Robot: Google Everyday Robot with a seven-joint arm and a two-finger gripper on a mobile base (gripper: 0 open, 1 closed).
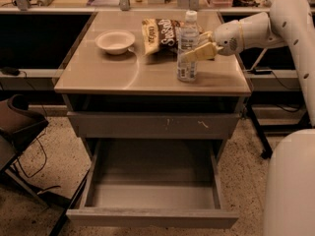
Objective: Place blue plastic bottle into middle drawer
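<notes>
The blue plastic bottle (187,43), clear with a white cap and pale label, stands upright on the wooden cabinet top (123,73), right of centre. My gripper (196,53) reaches in from the right on a white arm and is right at the bottle's middle, overlapping its right side. The middle drawer (152,219) is pulled fully out below, low near the floor, with a bare grey floor inside. Nothing is in it.
A white bowl (115,41) and a snack bag (161,34) lie on the cabinet top behind and left of the bottle. A shut grey drawer front with pale scuffs (152,125) sits above the open drawer. A dark chair (17,127) stands at left.
</notes>
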